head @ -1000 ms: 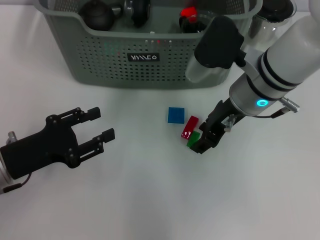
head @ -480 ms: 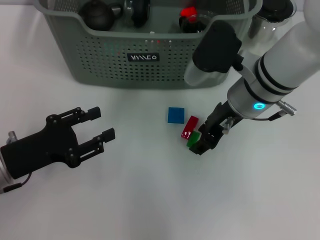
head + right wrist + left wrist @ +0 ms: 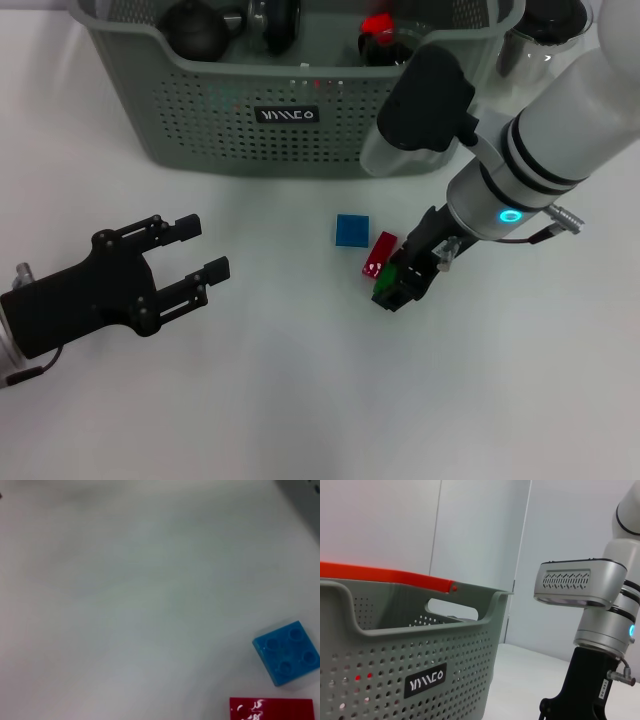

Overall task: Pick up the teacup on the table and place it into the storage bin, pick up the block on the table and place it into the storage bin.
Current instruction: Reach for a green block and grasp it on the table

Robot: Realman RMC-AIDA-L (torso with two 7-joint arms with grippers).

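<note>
Reaching down at the green block [image 3: 388, 279], the right gripper [image 3: 397, 290] sits right over it, jaw opening hidden, with the red block [image 3: 379, 254] touching its far-left side and the bin [image 3: 200, 120] far-left.

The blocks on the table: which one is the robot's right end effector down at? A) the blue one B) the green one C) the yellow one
B: in the head view the right end effector sits down at the green block, while the blue block lies apart, nearer the storage bin.
</note>
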